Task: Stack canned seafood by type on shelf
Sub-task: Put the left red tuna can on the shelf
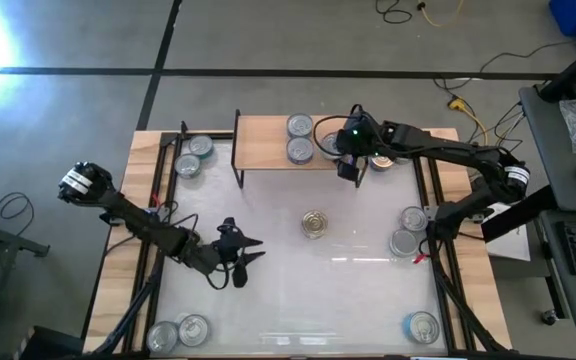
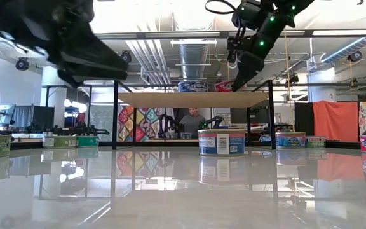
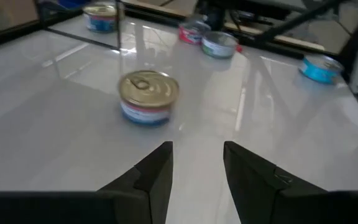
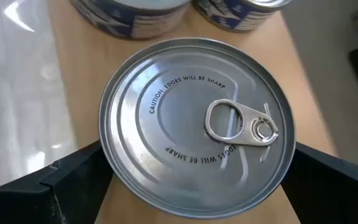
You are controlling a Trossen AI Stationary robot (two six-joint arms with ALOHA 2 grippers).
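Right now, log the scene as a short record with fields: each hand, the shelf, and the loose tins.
right hand: over the shelf's right end, fingers open on either side of a silver-topped tin
left hand: low over the table's left part, empty, pointing at the gold-topped tin
shelf: wooden board at the far edge; two tins side by side on it, and another under the right hand
loose tins: gold-topped one at table centre; others near the corners and right edge
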